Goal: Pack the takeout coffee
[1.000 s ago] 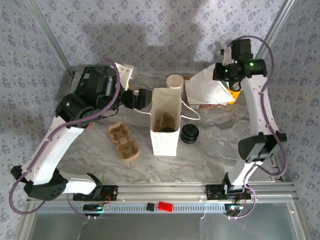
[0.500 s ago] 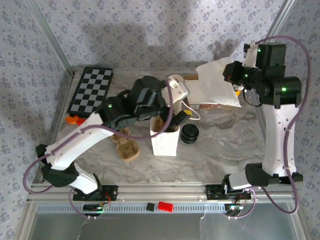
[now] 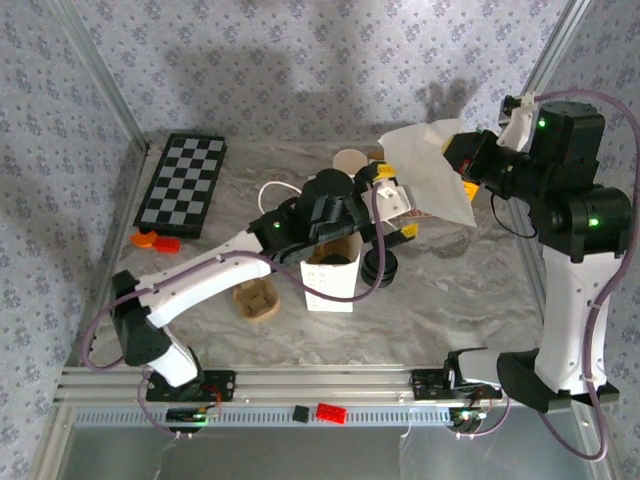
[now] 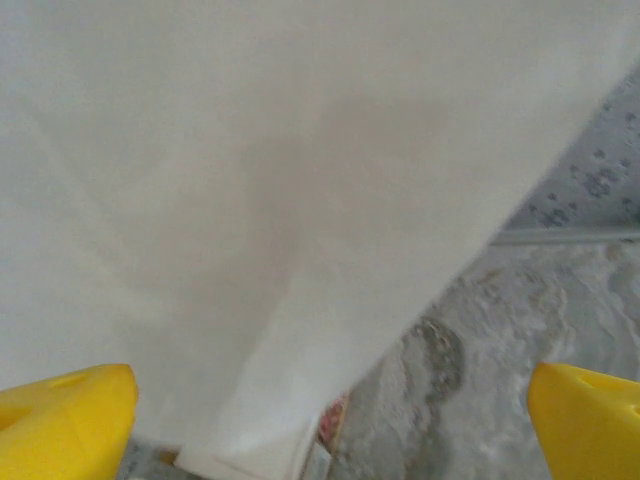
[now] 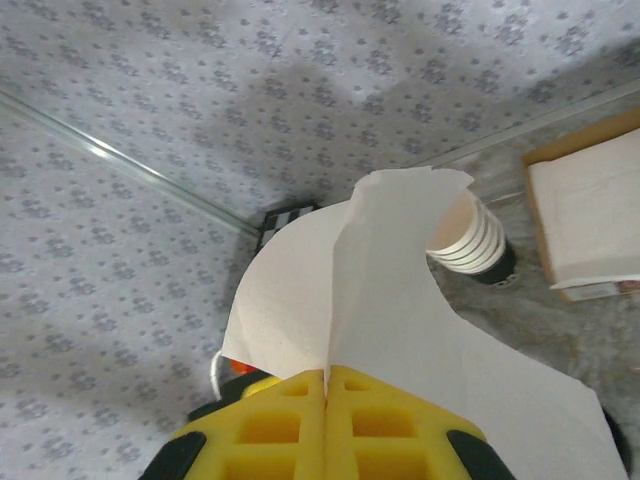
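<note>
Takeout coffee judged inside upright bag (image 3: 330,292) at desk (image 3: 450,290) centre: light, crushable, so grip mid-wall; left claw (image 3: 397,200) spread, right claw (image 5: 327,400) pinching white paper (image 5: 400,330) at 1 o'clock.

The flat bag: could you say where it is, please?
Top view, far right: the flat bag, right of the cups, is pinched in the right gripper.

No legible text, brand or number. Faint printed rows on the standing white bag (image 3: 330,288), just near-side of the left gripper (image 3: 398,200), are unreadable.
</note>
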Robot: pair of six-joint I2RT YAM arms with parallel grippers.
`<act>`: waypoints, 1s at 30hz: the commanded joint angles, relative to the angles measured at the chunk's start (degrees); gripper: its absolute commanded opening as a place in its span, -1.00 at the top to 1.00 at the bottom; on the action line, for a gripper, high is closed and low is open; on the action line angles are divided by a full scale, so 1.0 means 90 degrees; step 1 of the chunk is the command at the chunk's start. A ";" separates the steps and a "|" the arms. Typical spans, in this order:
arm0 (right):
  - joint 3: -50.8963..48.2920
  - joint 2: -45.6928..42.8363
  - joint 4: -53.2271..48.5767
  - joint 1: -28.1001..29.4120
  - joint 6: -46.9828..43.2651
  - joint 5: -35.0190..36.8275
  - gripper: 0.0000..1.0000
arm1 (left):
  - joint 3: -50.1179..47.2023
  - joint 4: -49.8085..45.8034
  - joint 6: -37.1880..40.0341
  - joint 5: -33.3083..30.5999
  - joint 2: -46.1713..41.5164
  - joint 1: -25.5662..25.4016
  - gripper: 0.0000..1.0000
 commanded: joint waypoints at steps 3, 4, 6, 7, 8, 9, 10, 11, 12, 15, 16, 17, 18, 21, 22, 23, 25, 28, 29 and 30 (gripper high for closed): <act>-0.0069 -0.0097 0.0332 0.0209 0.0469 -0.0229 1.00 | -0.0225 0.2034 0.0107 -0.0175 0.0208 -0.0050 -0.99; -0.0067 -0.0105 0.0379 0.0237 0.0507 -0.0220 1.00 | -0.0261 0.2203 0.0153 -0.0171 0.0260 -0.0045 -0.99; -0.0039 -0.0107 0.0456 0.0250 0.0601 -0.0207 1.00 | -0.0221 0.2342 0.0195 -0.0222 0.0383 -0.0040 -0.99; -0.0037 -0.0108 0.0513 0.0262 0.0633 -0.0214 1.00 | -0.0209 0.2398 0.0212 -0.0280 0.0413 -0.0055 -0.99; -0.0037 -0.0107 0.0551 0.0283 0.0678 -0.0233 1.00 | -0.0281 0.2588 0.0256 -0.0394 0.0433 -0.0069 -0.99; -0.0054 -0.0107 0.0590 0.0297 0.0711 -0.0226 1.00 | -0.0423 0.2977 0.0291 -0.0599 0.0439 -0.0089 -0.99; -0.0081 -0.0116 0.0610 0.0317 0.0737 -0.0215 1.00 | -0.0567 0.3321 0.0335 -0.0653 0.0419 -0.0103 -0.99; -0.0127 -0.0136 0.0634 0.0323 0.0785 -0.0214 1.00 | -0.0702 0.3662 0.0373 -0.0672 0.0388 -0.0119 -0.99; -0.0177 -0.0159 0.0651 0.0322 0.0841 -0.0224 1.00 | -0.0763 0.3854 0.0380 -0.0679 0.0386 -0.0123 -0.99; -0.0293 -0.0207 0.0860 0.0317 0.1031 -0.0252 1.00 | -0.0736 0.3990 0.0472 -0.1007 0.0457 -0.0152 -0.99; -0.0335 -0.0219 0.0944 0.0326 0.1105 -0.0303 1.00 | -0.0755 0.4057 0.0502 -0.1117 0.0477 -0.0148 -0.99; -0.0397 -0.0238 0.1063 0.0326 0.1213 -0.0366 1.00 | -0.0782 0.4182 0.0539 -0.1176 0.0500 -0.0152 -0.99; -0.0479 -0.0253 0.1200 0.0327 0.1299 -0.0431 1.00 | -0.0790 0.4247 0.0583 -0.1154 0.0519 -0.0152 -0.99; -0.0619 -0.0301 0.1361 0.0335 0.1464 -0.0430 1.00 | -0.0755 0.4591 0.0514 -0.1263 0.0587 -0.0152 -0.99; -0.0672 -0.0322 0.1428 0.0347 0.1519 -0.0455 1.00 | -0.0684 0.4596 0.0544 -0.1277 0.0644 -0.0152 -0.99; -0.0721 -0.0341 0.1495 0.0347 0.1609 -0.0504 1.00 | -0.0580 0.4514 0.0584 -0.1256 0.0712 -0.0152 -0.99; -0.0776 -0.0378 0.1587 0.0340 0.1701 -0.0545 1.00 | -0.0467 0.4526 0.0538 -0.1203 0.0809 -0.0144 -0.92; -0.0940 -0.0432 0.1758 0.0343 0.1886 -0.0656 1.00 | -0.0278 0.4532 0.0566 -0.1119 0.0945 -0.0143 -0.75; -0.0999 -0.0465 0.1798 0.0346 0.1943 -0.0655 1.00 | -0.0225 0.4480 0.0594 -0.1069 0.0974 -0.0143 -0.68; -0.1072 -0.0500 0.1838 0.0339 0.1984 -0.0647 1.00 | -0.0209 0.4506 0.0582 -0.1073 0.0989 -0.0143 -0.59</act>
